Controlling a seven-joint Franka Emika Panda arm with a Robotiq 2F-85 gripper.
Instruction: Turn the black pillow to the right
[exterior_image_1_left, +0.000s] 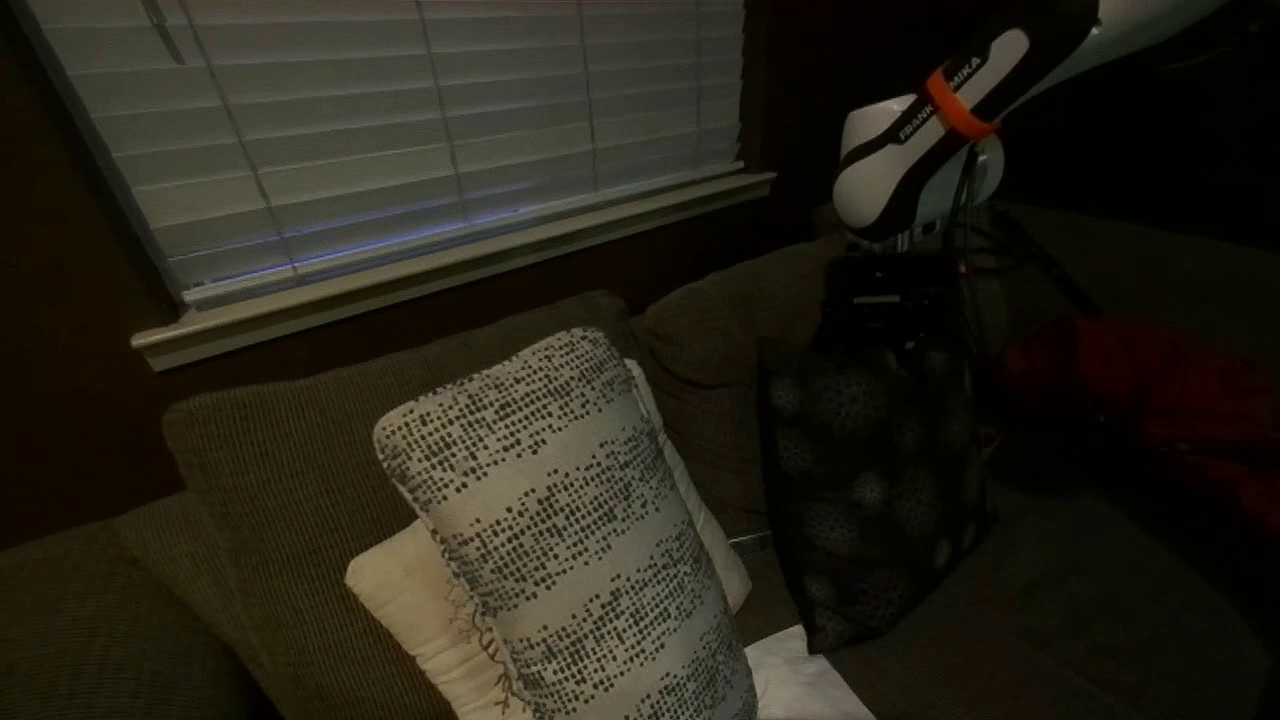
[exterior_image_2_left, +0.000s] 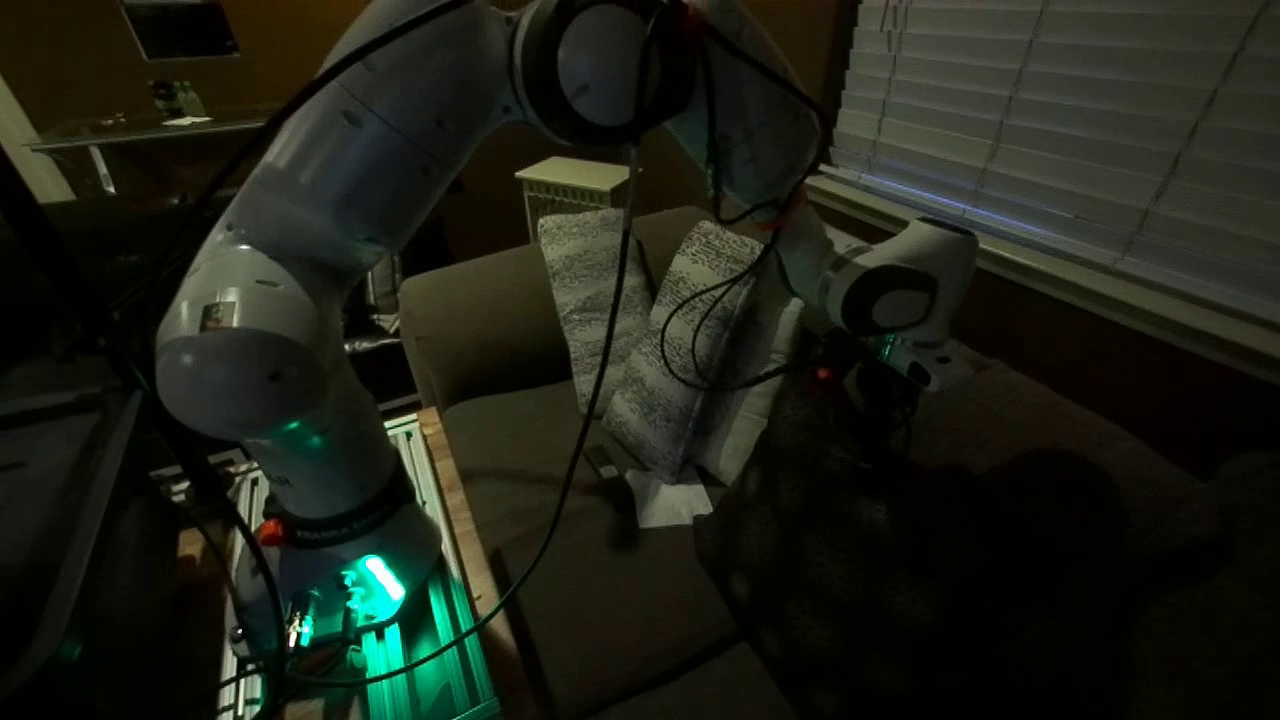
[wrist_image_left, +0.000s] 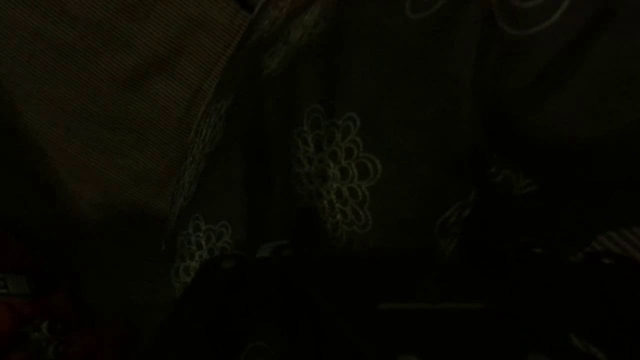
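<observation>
Black pillow (exterior_image_1_left: 872, 490), top edge at the fingers (exterior_image_1_left: 910, 328)

The arm (exterior_image_1_left: 990, 72) reads "FRANK" and "MIKA"; its base (exterior_image_2_left: 335, 557), "FRANKA".

Window covering: white horizontal-slat blinds (exterior_image_1_left: 430, 120) with vertical cords, lowered, seen in both exterior views; a thin bluish-violet line of light (exterior_image_1_left: 400, 236) along the lower slats. Ledge: pale moulded windowsill (exterior_image_1_left: 460, 264), directly beneath. Walls: dark brown plain wall (exterior_image_1_left: 60, 420) beside the blinds; lighter tan-brown wall (exterior_image_2_left: 70, 60) at the far side, bearing a black rectangular panel (exterior_image_2_left: 185, 28). Seating: brownish-grey ribbed-fabric sofa (exterior_image_2_left: 610, 620) with padded arm (exterior_image_2_left: 490, 310) and thick back cushions (exterior_image_1_left: 290, 460). Tables: small white slat-sided side table (exterior_image_2_left: 575, 173), beyond the padded arm; glass-topped table (exterior_image_2_left: 80, 137), farther back. Illumination: dim throughout, the wrist view nearly black.
</observation>
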